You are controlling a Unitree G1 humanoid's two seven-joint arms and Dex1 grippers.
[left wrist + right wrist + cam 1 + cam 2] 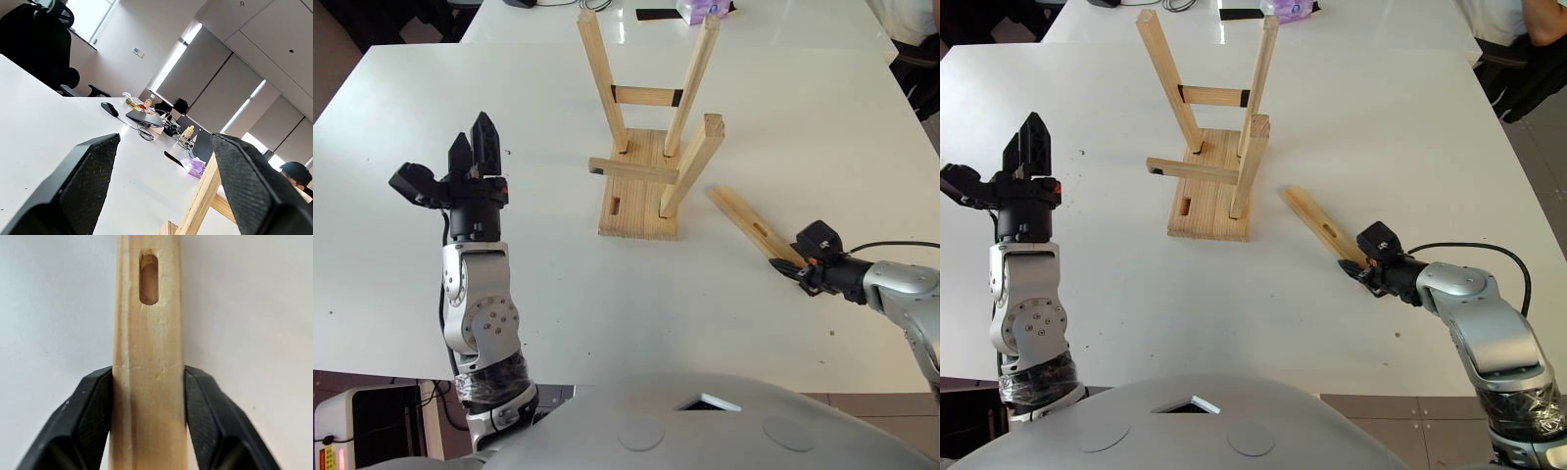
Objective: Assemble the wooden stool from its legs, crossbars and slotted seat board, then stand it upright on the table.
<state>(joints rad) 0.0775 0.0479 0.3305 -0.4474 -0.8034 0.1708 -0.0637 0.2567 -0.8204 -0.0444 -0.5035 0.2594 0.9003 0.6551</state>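
Observation:
The partly built stool lies upside down mid-table: the slotted seat board [639, 201] flat on the table, three legs [602, 78] standing up from it, a crossbar [646, 96] joining the two far legs and another crossbar [631, 169] sticking out from the near leg. A loose wooden leg [751, 223] with a slot lies flat to the right of the board. My right gripper [795, 268] is shut on its near end; both fingers [93, 416] press the leg's [148, 357] sides. My left gripper [475, 145] is raised, pointing up, left of the stool, open and holding nothing.
The white table [431, 98] has bare room on the left and in front. A second table behind carries a dark mouse [519, 3], a purple tissue pack [703, 10] and a flat black item [656, 15]. A person's arm shows at the far right corner.

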